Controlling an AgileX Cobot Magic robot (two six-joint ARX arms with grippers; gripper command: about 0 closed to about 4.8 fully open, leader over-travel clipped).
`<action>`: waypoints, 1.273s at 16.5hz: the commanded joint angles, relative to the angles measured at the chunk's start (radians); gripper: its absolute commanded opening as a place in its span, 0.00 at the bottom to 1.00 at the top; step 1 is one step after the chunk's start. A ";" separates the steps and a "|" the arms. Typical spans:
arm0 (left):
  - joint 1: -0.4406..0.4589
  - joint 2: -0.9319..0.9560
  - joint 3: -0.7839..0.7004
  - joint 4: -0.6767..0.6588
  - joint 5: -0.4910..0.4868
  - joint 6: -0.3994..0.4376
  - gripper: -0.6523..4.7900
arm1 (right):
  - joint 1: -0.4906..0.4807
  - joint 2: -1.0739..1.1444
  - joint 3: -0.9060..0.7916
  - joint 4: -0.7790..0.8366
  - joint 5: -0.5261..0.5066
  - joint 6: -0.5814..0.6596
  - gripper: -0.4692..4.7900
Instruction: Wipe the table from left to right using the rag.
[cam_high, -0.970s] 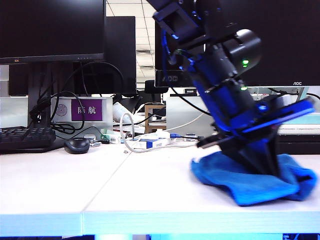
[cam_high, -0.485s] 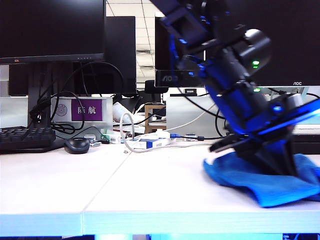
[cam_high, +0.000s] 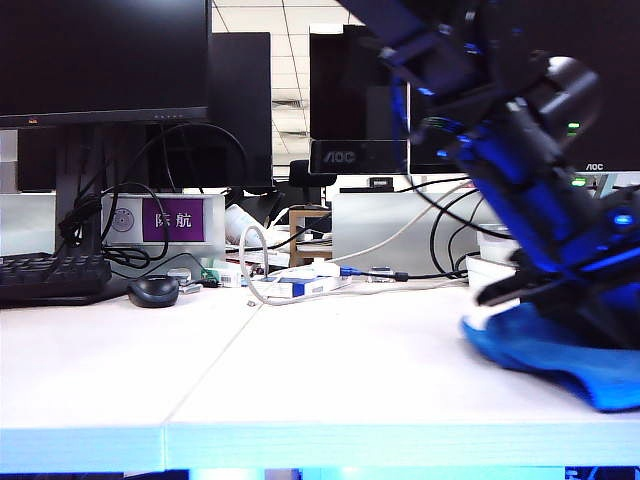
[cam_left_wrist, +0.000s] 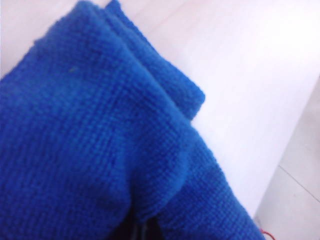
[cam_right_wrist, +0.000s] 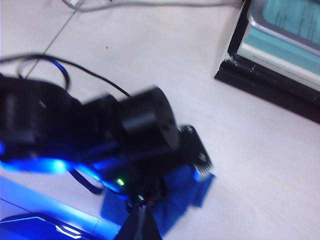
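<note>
1. The rag (cam_high: 555, 352) is bright blue and fuzzy. It lies on the table (cam_high: 300, 370), far to the right in the exterior view, near the front edge. Part of it runs off the pic's right side.
2. In the left wrist view the rag (cam_left_wrist: 100, 150) fills most of the pic. It has soft folds, w/ pale table (cam_left_wrist: 260, 75) beside it.
3. The left gripper (cam_high: 600, 310) is pressed down on the rag. Its jaws are closed tight on the rag; the cloth is bunched up around the tips.
4. The left arm (cam_high: 500, 130) is black w/ blue glow. It leans down from the top middle to the rag at the right.
5. In the right wrist view the left arm (cam_right_wrist: 100, 130) is seen from above, w/ a bit of blue rag (cam_right_wrist: 180, 200) poking out under it.
6. The right gripper is up over that spot, looking down. Only a dark tip shows at the pic's edge, and it is closed on nothing.
7. A thin seam (cam_high: 215, 375) splits the table into two boards.
8. Further back on the left: a small black mouse (cam_high: 154, 291) and a black keyboard (cam_high: 50, 276).
9. Behind them: dark screens (cam_high: 105, 60), a purple sign (cam_high: 181, 220), and white cables (cam_high: 300, 285).
10. In the right wrist view a flat box (cam_right_wrist: 280, 50) sits on the table near the rag, not touching it.
</note>
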 joint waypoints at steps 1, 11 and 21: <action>-0.018 0.029 0.034 -0.012 0.007 -0.006 0.11 | 0.000 -0.002 0.004 0.018 0.002 0.003 0.09; -0.041 0.068 0.042 0.107 0.053 -0.124 0.11 | 0.000 -0.003 0.004 0.018 -0.002 0.003 0.09; -0.053 0.086 0.042 0.256 0.112 -0.263 0.11 | 0.000 -0.004 0.004 0.018 -0.021 0.004 0.09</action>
